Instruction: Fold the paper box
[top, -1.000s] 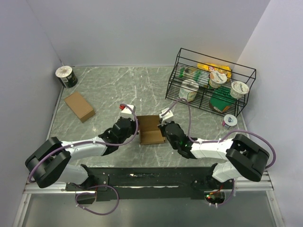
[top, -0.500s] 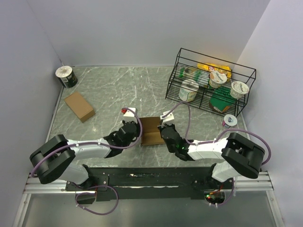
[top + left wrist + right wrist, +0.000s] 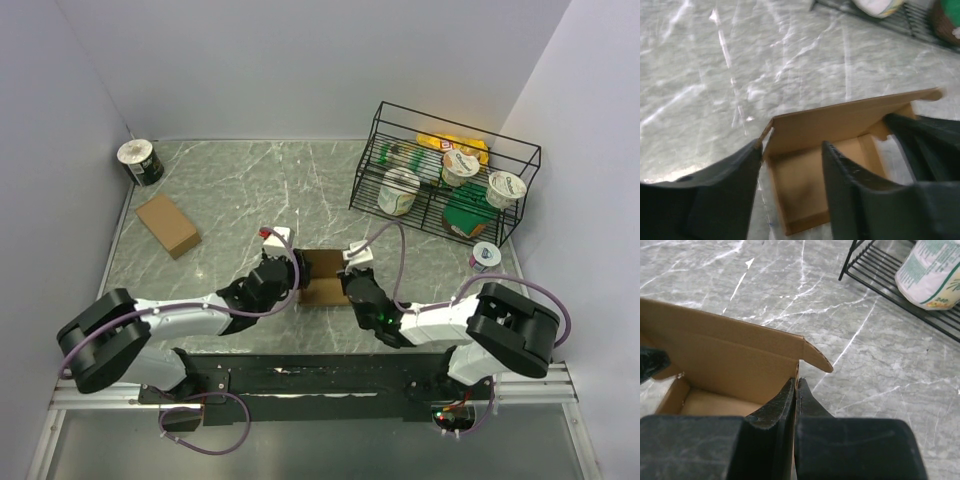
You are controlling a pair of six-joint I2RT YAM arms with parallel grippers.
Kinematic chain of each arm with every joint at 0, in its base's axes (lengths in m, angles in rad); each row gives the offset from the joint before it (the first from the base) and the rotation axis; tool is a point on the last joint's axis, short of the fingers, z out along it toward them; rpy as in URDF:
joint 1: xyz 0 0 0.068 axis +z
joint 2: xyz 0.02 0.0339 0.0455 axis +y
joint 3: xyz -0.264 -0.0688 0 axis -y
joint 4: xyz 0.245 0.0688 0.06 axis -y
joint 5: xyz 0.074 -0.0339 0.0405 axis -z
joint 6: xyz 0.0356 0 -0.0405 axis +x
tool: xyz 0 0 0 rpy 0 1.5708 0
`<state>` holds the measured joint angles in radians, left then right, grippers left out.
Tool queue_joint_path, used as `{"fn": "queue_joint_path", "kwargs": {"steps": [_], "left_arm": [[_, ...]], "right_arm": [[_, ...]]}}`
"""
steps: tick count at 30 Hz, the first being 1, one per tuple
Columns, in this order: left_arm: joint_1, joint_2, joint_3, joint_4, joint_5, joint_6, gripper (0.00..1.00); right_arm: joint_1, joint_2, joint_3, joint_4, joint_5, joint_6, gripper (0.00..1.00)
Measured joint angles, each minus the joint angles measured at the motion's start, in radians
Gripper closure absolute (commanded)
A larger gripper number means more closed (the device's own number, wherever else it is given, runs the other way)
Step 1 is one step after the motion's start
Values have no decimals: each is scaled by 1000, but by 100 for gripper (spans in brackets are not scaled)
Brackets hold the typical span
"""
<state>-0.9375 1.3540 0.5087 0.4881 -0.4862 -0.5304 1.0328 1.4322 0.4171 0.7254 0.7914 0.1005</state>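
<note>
The light, crease-prone box (image 3: 322, 272) near the tabletop's (image 3: 250, 190) middle wants wall grips: right gripper (image 3: 796, 385) pinches one; left gripper (image 3: 792, 147), wide, apparently straddles another.

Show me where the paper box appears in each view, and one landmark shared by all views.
Top external: paper box just below the centre.
Left wrist: paper box at lower centre.
Right wrist: paper box at lower left.
Shared landmark: wire rack, at upper right in every view.

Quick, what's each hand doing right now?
Left hand: open, straddling a wall of the paper box.
Right hand: closed on the paper box's wall.
</note>
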Motion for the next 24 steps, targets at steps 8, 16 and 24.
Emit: {"fn": "queue_joint_path", "kwargs": {"steps": [8, 16, 24], "left_arm": [[67, -164, -31, -6, 185, 41, 21], [256, -216, -127, 5, 457, 121, 22], [459, -148, -150, 113, 724, 178, 24]], "right_arm": [[3, -23, -92, 182, -31, -121, 100], [-15, -23, -110, 267, -129, -152, 100], [-140, -67, -157, 264, -386, -141, 100]]}}
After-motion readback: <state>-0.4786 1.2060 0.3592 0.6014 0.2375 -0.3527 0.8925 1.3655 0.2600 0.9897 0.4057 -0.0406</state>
